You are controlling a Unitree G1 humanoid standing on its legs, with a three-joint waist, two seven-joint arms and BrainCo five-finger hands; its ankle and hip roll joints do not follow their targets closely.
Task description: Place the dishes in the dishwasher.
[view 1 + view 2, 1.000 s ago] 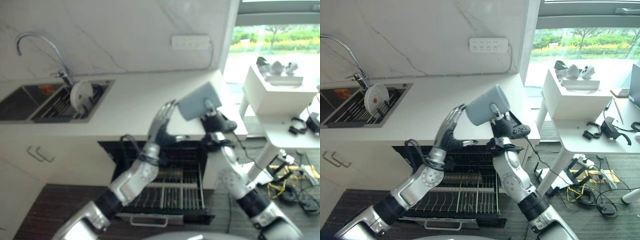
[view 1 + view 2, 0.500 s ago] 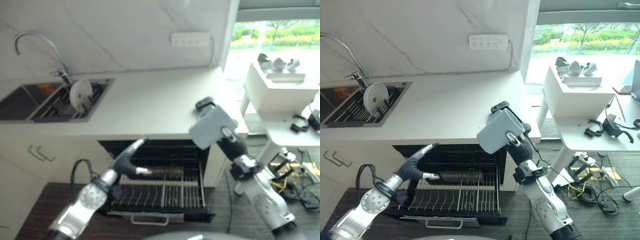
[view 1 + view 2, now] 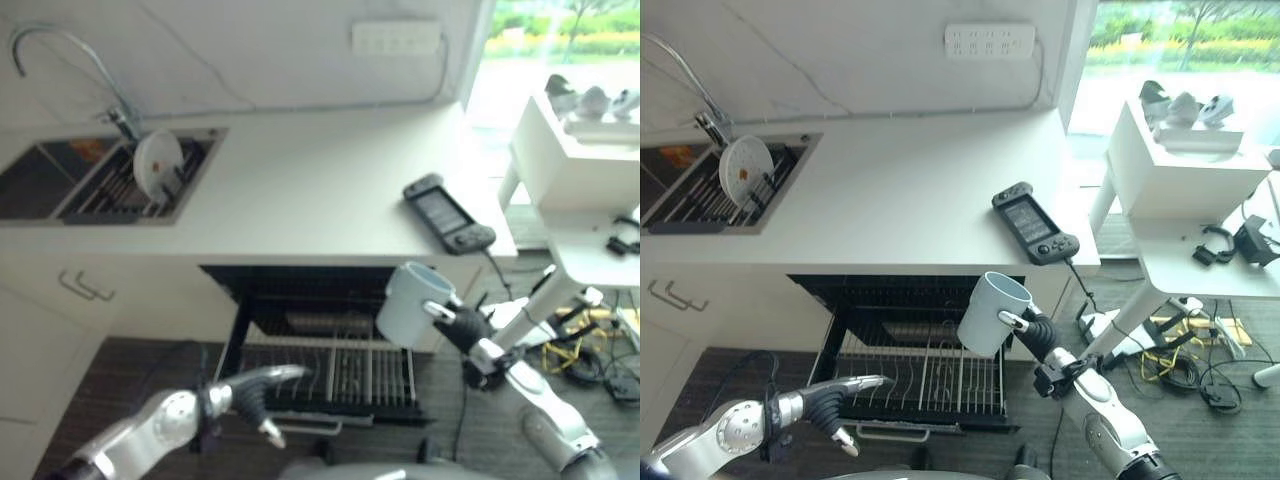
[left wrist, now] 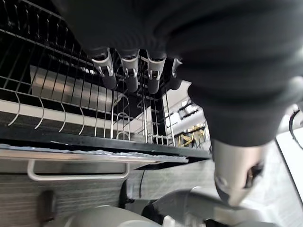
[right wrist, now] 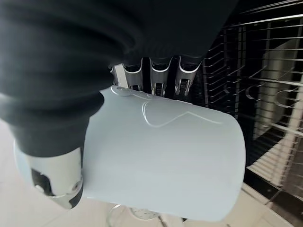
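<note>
Lower right of the head views: the right hand [image 3: 1040,335], fingers curled round the mug [image 3: 991,313], has dropped from counter height to just above the pulled-out rack [image 3: 930,385]. Lower left, the left hand [image 3: 835,402] has withdrawn, fingers straight, holding nothing. Placement into the rack is judged imminent.

The mug [image 3: 992,314] is pale blue-white, plain apart from a faint raised line on its side. The rack [image 3: 920,375] is silver wire in a black dishwasher [image 3: 310,290]. The counter [image 3: 890,210] is white, the plate [image 3: 744,169] white, the controller [image 3: 1034,222] dark grey.
</note>
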